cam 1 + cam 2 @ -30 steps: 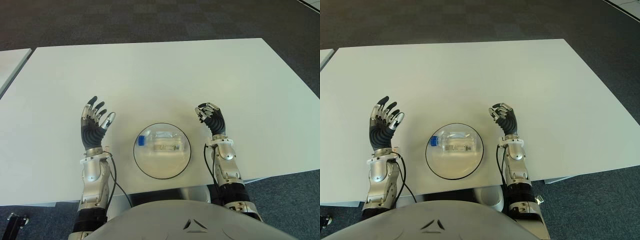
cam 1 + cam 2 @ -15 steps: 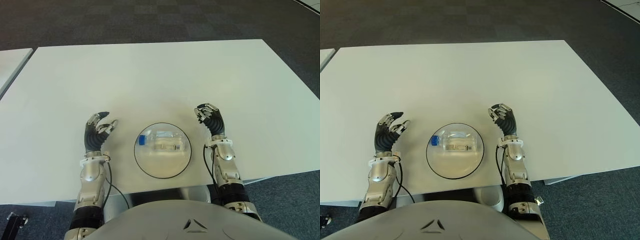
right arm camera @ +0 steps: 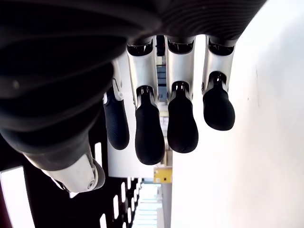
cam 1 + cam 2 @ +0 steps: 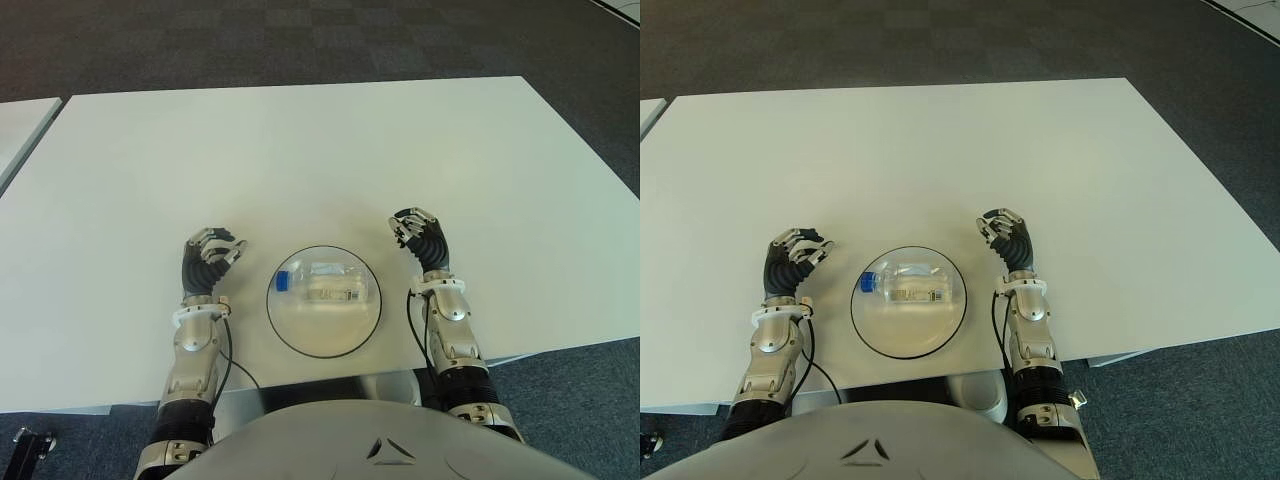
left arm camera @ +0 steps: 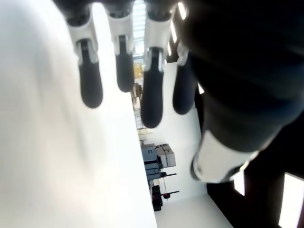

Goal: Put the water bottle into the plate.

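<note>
Clear plastic water bottle [image 4: 327, 283] lies on its side inside the plate [image 4: 300, 336]. Left robot hand [image 4: 207, 258] and right robot hand [image 4: 421, 236] flank it, curled, empty. Placement judged complete; no further move required.

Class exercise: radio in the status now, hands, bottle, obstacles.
Left hand and right hand curled, empty, flanking round clear plate. Clear blue-capped water bottle lying in plate. Nothing obstructing.

The black-and-silver left hand [image 4: 208, 262] and matching right hand [image 4: 421, 236] both show curled fingers (holding nothing), forearms parallel.
</note>
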Motion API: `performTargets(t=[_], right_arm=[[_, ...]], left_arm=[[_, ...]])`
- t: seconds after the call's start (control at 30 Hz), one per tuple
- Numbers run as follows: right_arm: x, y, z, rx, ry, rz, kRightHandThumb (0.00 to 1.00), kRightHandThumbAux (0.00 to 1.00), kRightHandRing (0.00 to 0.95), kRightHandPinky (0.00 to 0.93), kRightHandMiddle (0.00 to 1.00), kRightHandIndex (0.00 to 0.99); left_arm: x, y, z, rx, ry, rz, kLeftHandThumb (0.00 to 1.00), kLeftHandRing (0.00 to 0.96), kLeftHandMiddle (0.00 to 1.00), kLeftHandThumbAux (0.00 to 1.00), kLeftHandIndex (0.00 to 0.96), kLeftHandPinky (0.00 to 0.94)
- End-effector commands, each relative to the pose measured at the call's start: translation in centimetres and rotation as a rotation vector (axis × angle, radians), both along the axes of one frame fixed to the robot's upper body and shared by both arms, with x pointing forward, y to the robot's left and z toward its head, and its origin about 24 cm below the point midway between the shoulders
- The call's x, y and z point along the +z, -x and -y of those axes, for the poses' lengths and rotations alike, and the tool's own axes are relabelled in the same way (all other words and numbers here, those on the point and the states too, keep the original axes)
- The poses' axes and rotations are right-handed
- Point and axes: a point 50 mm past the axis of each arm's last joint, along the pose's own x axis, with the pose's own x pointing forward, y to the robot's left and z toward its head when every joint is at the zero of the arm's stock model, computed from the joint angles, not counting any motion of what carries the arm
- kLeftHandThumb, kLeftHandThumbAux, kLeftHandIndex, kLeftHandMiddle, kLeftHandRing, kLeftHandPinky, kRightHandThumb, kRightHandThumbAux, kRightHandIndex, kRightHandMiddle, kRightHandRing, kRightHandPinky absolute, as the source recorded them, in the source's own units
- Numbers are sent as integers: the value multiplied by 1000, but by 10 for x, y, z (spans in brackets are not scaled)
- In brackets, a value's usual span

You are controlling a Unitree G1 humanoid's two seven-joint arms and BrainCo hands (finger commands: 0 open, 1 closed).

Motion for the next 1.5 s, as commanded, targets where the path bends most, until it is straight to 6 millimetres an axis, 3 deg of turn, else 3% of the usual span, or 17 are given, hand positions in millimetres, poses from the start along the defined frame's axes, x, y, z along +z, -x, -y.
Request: performTargets(t=[0.03, 0.1, 0.2, 0.3, 0.77, 1.5], right_arm=[[-4, -1, -1, -1, -13, -21, 711, 724, 708, 727, 705, 438], [-4, -2, -1, 0, -13, -22, 711, 724, 708, 727, 704, 437], [-6, -3, 0, 1, -15, -25, 710, 724, 705, 722, 702, 437], [-7, -3, 0, 1, -17, -28, 710, 724, 703, 722, 698, 437], [-10, -6, 0, 1, -14, -46, 710, 724, 701, 722, 696, 437], [-9, -6, -4, 1, -25, -43, 709, 725, 698, 715, 689, 437]], left_arm=[[-6, -1, 6, 6, -5, -49, 277, 506, 518, 838, 469, 498], [-6, -1, 7, 7, -8, -56, 523, 508, 522, 768, 445, 496], [-7, -2, 9, 12, -11, -64, 639, 511, 526, 735, 435, 497], [-7, -2, 12, 17, -7, -73, 680, 519, 534, 724, 432, 505], [-13, -4, 20, -8, 68, -86, 704, 553, 582, 715, 433, 532], [-15, -5, 24, -27, 108, -62, 705, 532, 572, 713, 433, 518]])
